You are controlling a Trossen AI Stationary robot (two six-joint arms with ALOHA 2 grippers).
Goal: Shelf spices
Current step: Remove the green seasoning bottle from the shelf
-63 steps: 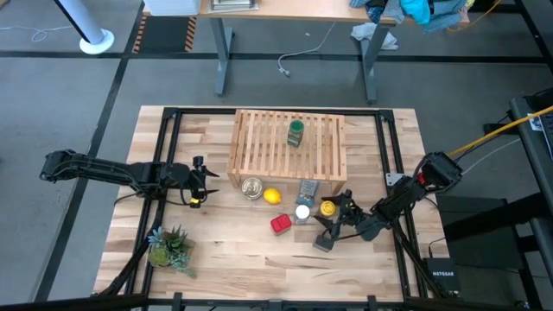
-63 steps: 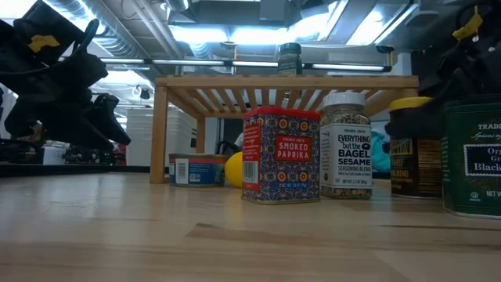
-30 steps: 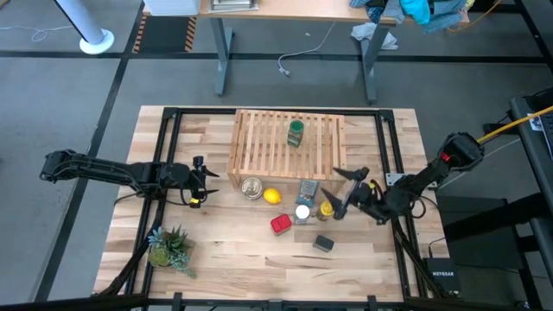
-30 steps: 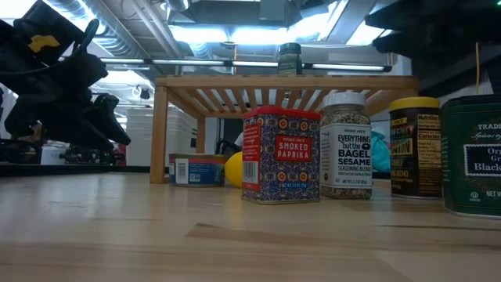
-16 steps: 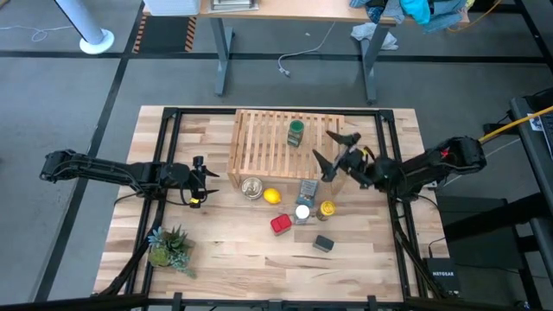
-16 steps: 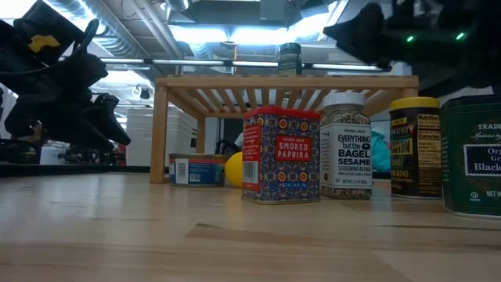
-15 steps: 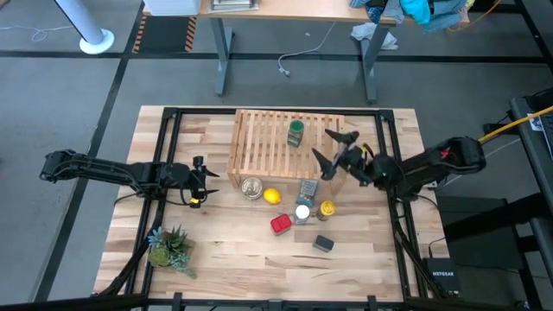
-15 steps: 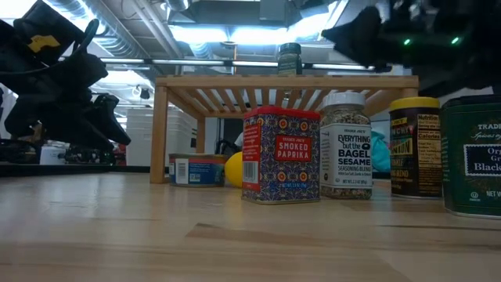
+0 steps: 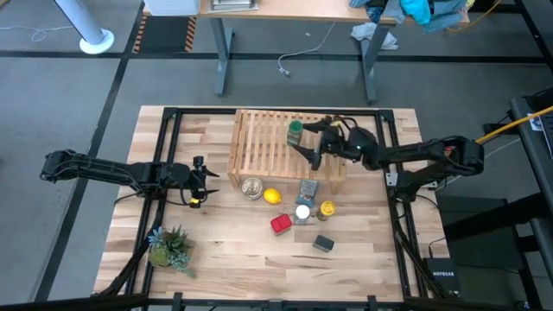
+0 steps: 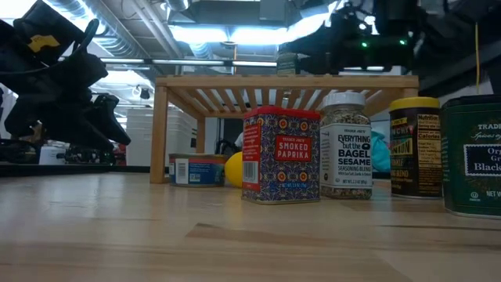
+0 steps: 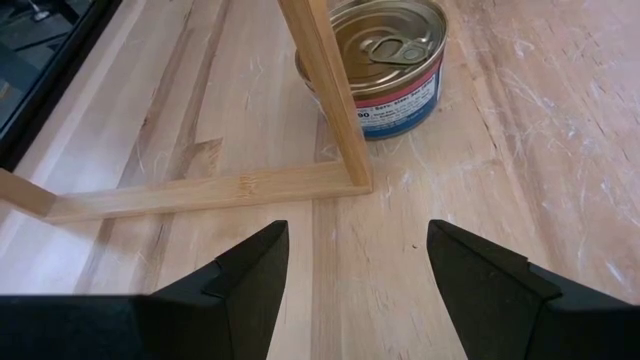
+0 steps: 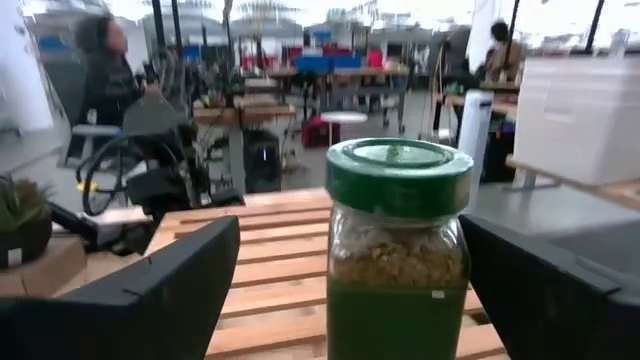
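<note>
Light-wood slats of the shelf [image 9: 289, 144] fill the upper centre of the high view, and the green-lidded jar [image 9: 295, 133] stands upright on top of it. The right gripper [image 9: 309, 144] hovers over the shelf just right of that jar, its fingers spread wide apart with the jar framed between them in the right wrist view [image 12: 398, 250], not touching it. Below the shelf's front edge on the butcher-block tabletop [image 9: 225, 250] stand the remaining spices: the red smoked paprika tin [image 9: 280, 225], the white-lidded bagel sesame jar [image 9: 301, 212] just right of it, the yellow-lidded jar [image 9: 327, 208] further right, and the dark grey tin [image 9: 323, 244] lower in the frame, apart from the others. A flat blue packet [image 9: 308, 190] lies between the shelf and the jars. A silver round tin [image 9: 251, 187] sits by the shelf's lower-left leg, with a lemon [image 9: 271, 196] just right of it. The left gripper [image 9: 200, 181] waits at the left of the frame, left of the silver tin, its fingers [image 11: 250, 275] parted and holding nothing. A small potted plant [image 9: 168, 246] sits at the lower left of the tabletop.
</note>
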